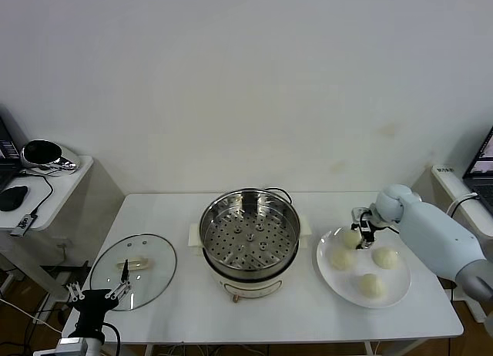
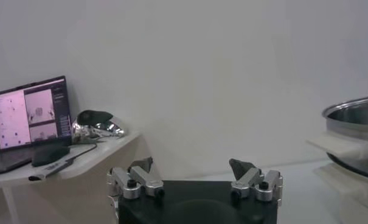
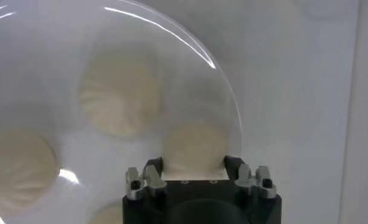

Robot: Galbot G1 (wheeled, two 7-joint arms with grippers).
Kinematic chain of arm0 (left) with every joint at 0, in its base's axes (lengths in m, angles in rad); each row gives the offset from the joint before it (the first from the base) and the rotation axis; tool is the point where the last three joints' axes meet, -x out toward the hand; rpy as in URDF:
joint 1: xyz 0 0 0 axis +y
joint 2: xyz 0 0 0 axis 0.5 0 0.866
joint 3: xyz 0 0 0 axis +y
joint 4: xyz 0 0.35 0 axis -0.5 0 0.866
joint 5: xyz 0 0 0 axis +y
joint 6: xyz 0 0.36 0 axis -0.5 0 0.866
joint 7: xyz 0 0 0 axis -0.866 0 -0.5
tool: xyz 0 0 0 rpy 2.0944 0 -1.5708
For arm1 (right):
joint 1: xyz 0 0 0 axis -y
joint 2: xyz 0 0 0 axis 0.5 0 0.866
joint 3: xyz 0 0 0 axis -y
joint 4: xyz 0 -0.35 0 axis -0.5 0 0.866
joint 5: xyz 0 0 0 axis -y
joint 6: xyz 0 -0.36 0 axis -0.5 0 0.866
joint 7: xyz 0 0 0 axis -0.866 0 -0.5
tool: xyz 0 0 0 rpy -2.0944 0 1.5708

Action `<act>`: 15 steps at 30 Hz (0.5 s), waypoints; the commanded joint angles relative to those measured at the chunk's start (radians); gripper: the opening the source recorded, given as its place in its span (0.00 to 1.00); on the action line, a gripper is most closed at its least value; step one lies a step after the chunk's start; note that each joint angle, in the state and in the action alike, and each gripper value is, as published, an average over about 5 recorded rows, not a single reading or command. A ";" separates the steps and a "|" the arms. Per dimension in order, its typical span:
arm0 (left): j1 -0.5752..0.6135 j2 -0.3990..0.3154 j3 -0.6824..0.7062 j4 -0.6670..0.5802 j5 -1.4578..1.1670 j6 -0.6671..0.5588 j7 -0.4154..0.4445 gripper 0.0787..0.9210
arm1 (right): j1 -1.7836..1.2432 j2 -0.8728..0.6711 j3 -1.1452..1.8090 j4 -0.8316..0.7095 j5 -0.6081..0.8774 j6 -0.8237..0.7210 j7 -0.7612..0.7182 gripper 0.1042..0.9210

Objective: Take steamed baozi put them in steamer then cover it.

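steamer mouth uncovered, cover well aside, table front bare

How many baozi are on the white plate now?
4, all on the white plate: back baozi between the right gripper's open fingers, one left, one right, one at front. None appears hidden.

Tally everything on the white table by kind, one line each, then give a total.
Steamed baozi: 4, all on the plate, one between the right gripper's fingers
White plate: 1
Steamer: 1, tray empty
Glass cover: 1, lying flat left of the steamer
Total: 7
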 commanded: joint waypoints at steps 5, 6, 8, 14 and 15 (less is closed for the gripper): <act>-0.001 0.005 0.003 0.000 0.000 0.001 0.000 0.88 | 0.116 -0.088 -0.096 0.130 0.105 0.000 -0.015 0.61; -0.002 0.006 0.004 0.001 0.000 0.001 0.000 0.88 | 0.143 -0.105 -0.112 0.153 0.127 -0.001 -0.020 0.61; -0.004 0.008 0.007 0.003 -0.001 0.000 0.001 0.88 | 0.210 -0.139 -0.152 0.201 0.178 -0.001 -0.030 0.62; -0.013 0.018 0.018 0.010 -0.003 -0.006 0.002 0.88 | 0.437 -0.177 -0.303 0.288 0.337 0.003 -0.048 0.62; -0.015 0.020 0.020 0.011 -0.004 -0.007 0.002 0.88 | 0.475 -0.169 -0.328 0.294 0.369 0.004 -0.049 0.62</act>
